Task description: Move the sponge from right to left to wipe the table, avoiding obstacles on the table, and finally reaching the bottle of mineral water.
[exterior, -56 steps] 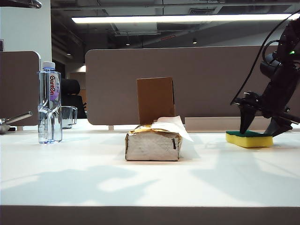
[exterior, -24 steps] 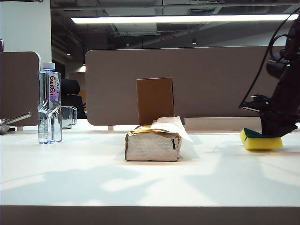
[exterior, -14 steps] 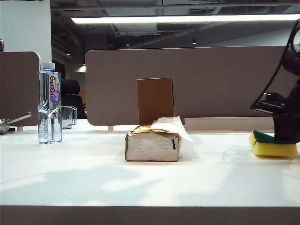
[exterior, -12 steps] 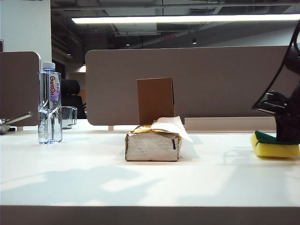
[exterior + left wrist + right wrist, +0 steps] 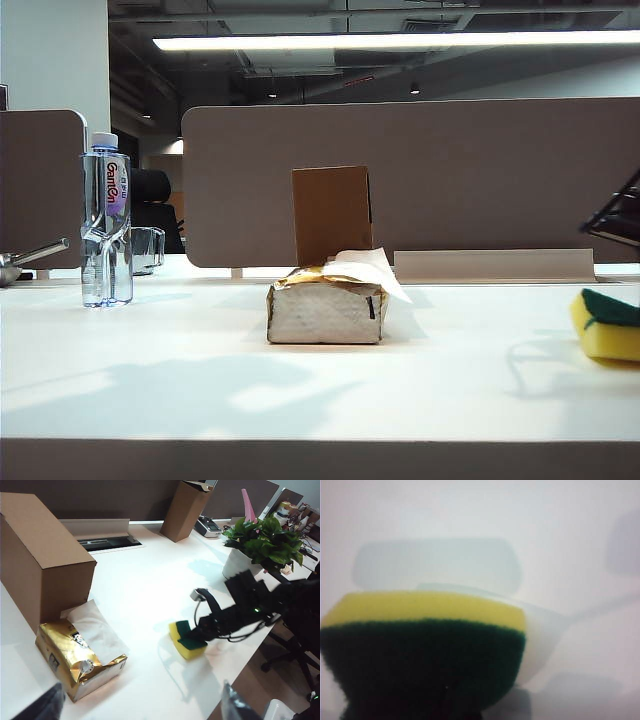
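Worktop [image 5: 200, 390]: white, brownish front edge along the bottom of the exterior frame. Sponge [image 5: 608, 325]: yellow foam under a dark green top, at the far right edge of the exterior frame, partly cut off, its shadow on the worktop below it. Right pincer [image 5: 196, 636]: in the left wrist view, right of centre, a black arm reaches in and its tip is clamped shut on the sponge's [image 5: 186, 639] green layer; the right wrist view shows the sponge [image 5: 425, 650] blurred and close, filling the lower left. Left pincer [image 5: 140, 705]: two dark fingertips at the bottom corners of the left wrist frame, spread wide, holding nothing. Tissue pack [image 5: 328, 305]: centre of the exterior frame, white tissue sticking out. Cardboard box [image 5: 331, 213]: upright, just behind the pack. Bottle of mineral water [image 5: 106, 220]: upright at left, white cap, well apart from the sponge. Glass mug [image 5: 146, 249]: just beside the bottle.
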Available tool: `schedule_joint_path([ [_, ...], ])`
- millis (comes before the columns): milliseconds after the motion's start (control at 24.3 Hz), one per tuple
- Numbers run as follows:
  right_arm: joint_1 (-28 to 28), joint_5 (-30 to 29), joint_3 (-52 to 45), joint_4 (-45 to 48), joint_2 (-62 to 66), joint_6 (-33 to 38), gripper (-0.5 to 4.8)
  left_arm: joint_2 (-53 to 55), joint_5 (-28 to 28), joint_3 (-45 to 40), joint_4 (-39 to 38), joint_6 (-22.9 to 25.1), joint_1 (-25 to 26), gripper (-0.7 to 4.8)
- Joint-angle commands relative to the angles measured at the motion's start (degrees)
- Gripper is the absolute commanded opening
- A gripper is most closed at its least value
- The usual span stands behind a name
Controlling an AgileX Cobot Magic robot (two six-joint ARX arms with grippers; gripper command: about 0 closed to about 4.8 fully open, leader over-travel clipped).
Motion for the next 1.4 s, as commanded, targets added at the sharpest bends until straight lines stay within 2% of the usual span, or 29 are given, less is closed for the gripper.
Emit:
schedule_joint_path([
  [41, 0.2, 1.4, -5.7, -9.7, -5.6, 2.0, -0.06, -0.1, 0.3, 0.4, 0.4, 0.2, 0.0, 4.04],
  [329, 0.2, 2.4, -11.9, -18.7, -23.7, 5.6, -0.06, -0.2, 0.3, 0.4, 0.4, 0.2, 0.0, 4.04],
  [494, 0.2, 3.8, -13.6, -18.3, -30.5, 8.2, -0.06, -0.2, 0.3, 0.4, 0.4, 0.2, 0.0, 4.04],
  [946, 0.4, 4.8, -15.0, -14.5, -25.3, 8.2, -0.06, -0.8, 0.3, 0.4, 0.4, 0.2, 0.0, 4.04],
  [1111, 6.5, 4.9, -15.0, -10.1, -21.2, 10.4, -0.06, -0.8, 0.3, 0.4, 0.4, 0.2, 0.0, 4.04],
  [1399, 23.2, 6.8, -14.8, 1.6, -10.6, 21.9, -0.06, -0.8, 0.3, 0.4, 0.4, 0.2, 0.0, 4.04],
])
